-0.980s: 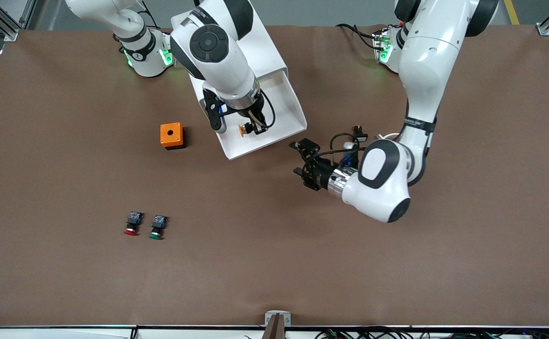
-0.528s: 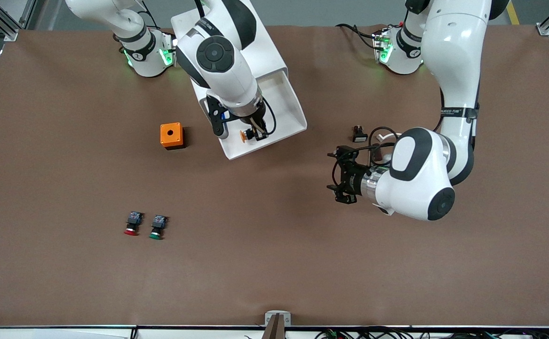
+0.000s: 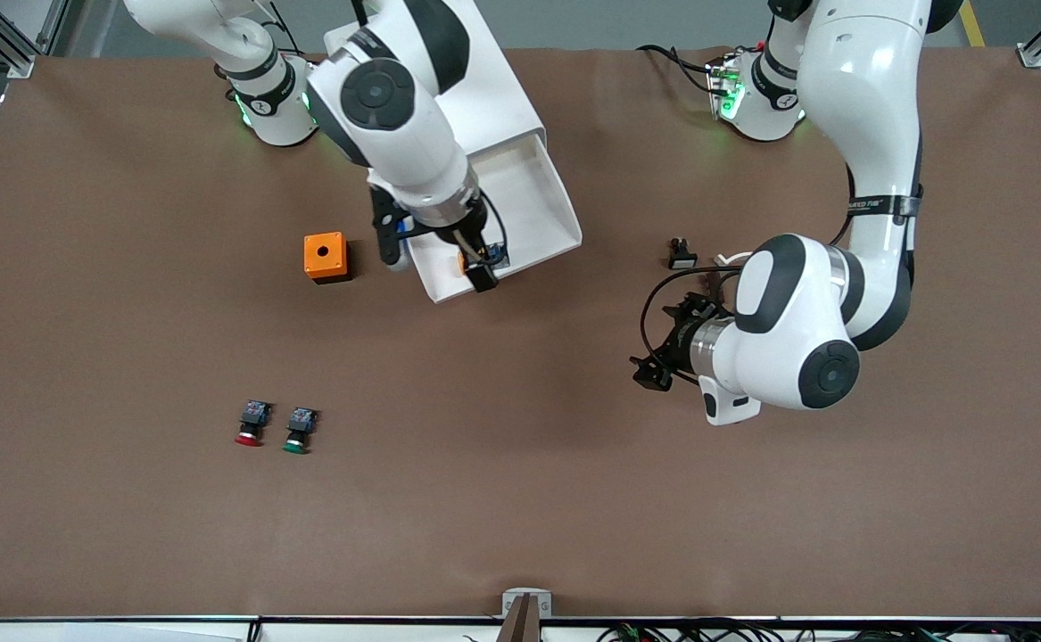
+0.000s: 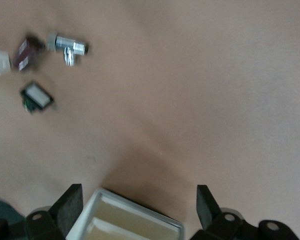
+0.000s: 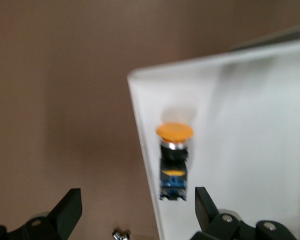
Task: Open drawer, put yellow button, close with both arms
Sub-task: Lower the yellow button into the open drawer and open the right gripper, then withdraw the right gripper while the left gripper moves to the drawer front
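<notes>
Yellow button (image 5: 173, 161) lying inside the pulled-out drawer (image 3: 533, 201), close to its front corner, long axis roughly along the drawer's front lip, cap turned toward the right arm's end of the counter (image 3: 520, 499). Right gripper (image 5: 135, 212) directly over it, jaws spread wide and empty. Left gripper (image 4: 140, 202) likewise spread and empty over bare counter, well apart from the drawer, so likely the longer reach for the closing push.

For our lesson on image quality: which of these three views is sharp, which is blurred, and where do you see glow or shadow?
Front view: sharp, evenly lit, green lights glowing at both arm bases. Left wrist view: soft, the small parts smeared. Right wrist view: soft too, the yellow button fuzzy-edged in the drawer, a faint shadow by its cap.
</notes>
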Robot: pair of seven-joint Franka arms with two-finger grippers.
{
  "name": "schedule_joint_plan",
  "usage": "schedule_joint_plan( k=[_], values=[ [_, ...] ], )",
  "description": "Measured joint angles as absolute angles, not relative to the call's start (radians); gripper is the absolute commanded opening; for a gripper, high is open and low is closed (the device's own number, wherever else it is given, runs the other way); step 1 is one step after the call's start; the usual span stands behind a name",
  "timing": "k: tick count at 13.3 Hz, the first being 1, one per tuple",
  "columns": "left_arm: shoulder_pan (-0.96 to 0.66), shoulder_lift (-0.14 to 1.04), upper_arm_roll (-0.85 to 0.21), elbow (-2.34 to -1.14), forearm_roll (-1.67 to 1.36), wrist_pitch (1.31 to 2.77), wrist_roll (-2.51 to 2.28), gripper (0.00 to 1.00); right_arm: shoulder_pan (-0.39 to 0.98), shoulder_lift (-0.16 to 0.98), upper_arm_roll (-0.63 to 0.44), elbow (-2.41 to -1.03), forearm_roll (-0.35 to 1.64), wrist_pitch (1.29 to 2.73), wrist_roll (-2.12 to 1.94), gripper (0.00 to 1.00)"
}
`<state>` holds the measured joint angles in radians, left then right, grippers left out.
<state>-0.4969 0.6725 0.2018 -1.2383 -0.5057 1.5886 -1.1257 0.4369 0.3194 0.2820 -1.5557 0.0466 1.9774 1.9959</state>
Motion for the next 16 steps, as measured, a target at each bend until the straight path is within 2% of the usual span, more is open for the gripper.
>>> schedule_joint_plan(
  k=[6, 13, 16],
  values=[
    [-0.506, 0.623, 0.199, -1.238, -0.380, 1.588, -0.725, 1.00, 0.185, 0.286, 0.283, -1.394, 0.017, 1.736, 1.442, 1.00],
    [-0.610, 0.625, 0.175, -1.263, -0.349, 1.712, -0.610, 1.00, -0.115, 0.245, 0.282, -1.380, 0.017, 1.595, 0.663, 1.00],
    [-0.641, 0.625, 0.173, -1.266, -0.323, 1.738, -0.595, 1.00, -0.193, 0.243, 0.258, -1.380, 0.017, 1.548, 0.519, 1.00]
  ],
)
